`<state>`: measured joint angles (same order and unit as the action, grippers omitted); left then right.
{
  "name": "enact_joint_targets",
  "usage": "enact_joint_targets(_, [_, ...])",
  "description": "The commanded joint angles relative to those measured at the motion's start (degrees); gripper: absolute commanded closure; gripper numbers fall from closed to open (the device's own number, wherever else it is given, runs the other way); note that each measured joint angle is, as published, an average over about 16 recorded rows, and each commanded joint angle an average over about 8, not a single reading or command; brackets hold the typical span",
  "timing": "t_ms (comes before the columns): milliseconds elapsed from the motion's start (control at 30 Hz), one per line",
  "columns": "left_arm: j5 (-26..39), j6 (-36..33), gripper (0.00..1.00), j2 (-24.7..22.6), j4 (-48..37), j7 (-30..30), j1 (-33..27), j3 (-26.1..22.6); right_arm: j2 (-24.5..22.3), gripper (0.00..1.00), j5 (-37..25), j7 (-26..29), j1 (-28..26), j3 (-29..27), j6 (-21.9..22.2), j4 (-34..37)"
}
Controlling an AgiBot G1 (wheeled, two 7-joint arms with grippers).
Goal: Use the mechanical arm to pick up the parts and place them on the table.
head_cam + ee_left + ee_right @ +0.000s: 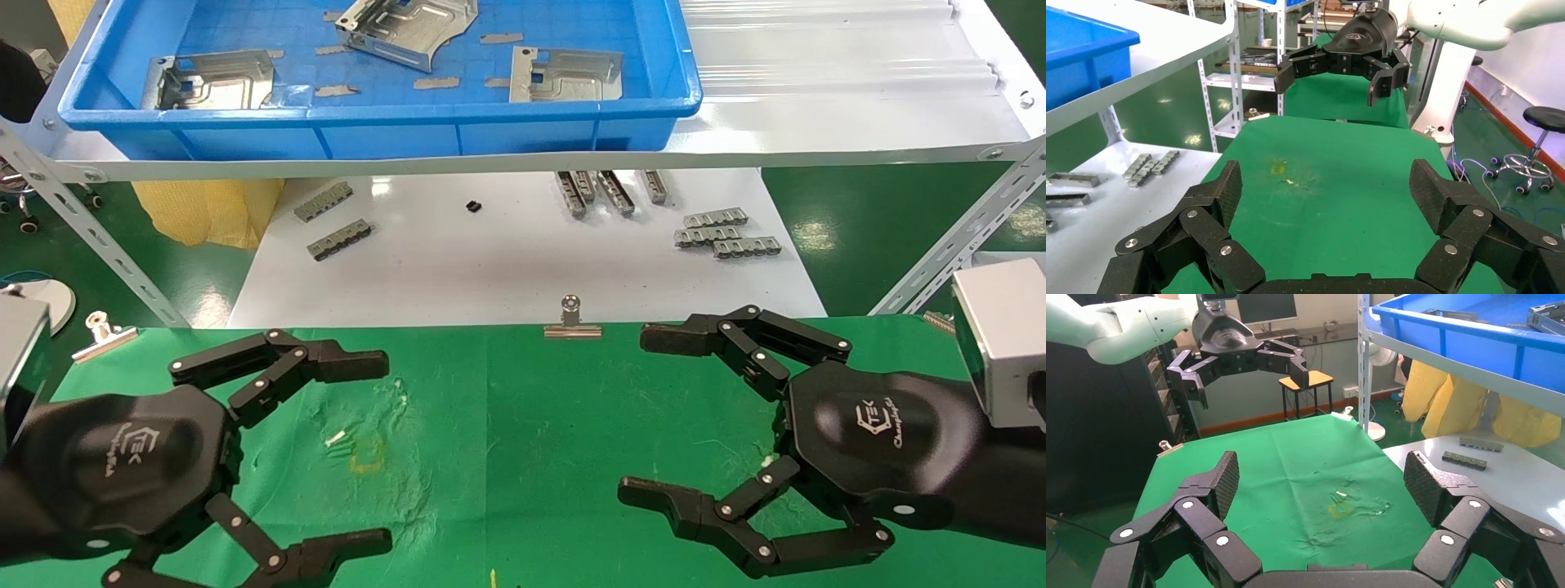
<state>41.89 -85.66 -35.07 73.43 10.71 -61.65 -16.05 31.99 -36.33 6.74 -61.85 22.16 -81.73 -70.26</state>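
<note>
Three silver-grey parts lie in a blue bin (376,114) on the white shelf: one at the left (214,79), one at the back middle (406,28), one at the right (564,73). My left gripper (384,453) is open and empty, high over the left of the green table (507,425). My right gripper (636,413) is open and empty over the table's right. The two face each other. The left wrist view shows its own open gripper (1324,190) and the right gripper (1333,76) beyond. The right wrist view shows its own gripper (1321,478) with bare cloth between the fingers.
A glossy white board (507,278) under the shelf holds small toothed strips at left (339,241), middle (613,189) and right (727,237). Binder clips (572,322) (102,335) sit on the cloth's far edge. Slanted shelf struts stand at left (98,237) and right (956,245).
</note>
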Motion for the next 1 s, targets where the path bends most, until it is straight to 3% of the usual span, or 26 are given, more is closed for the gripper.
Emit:
enact_joint_targets(33, [0.0, 0.0, 0.0, 0.0, 0.0, 0.0, 0.0, 0.0, 0.0, 1.0, 0.0, 0.0, 0.0, 0.0, 0.0, 0.0])
enact_joint_targets(800, [0.14, 0.0, 0.0, 0.07, 0.15, -0.05, -0.19, 0.01, 0.0, 1.0, 0.0, 0.0, 0.0, 0.0, 0.0, 0.0])
enact_joint_targets(1000, [2.71, 0.76, 0.0, -0.28, -0.04, 1.36, -4.9, -0.61, 0.0, 1.0, 0.0, 0.0, 0.0, 0.0, 0.0, 0.0])
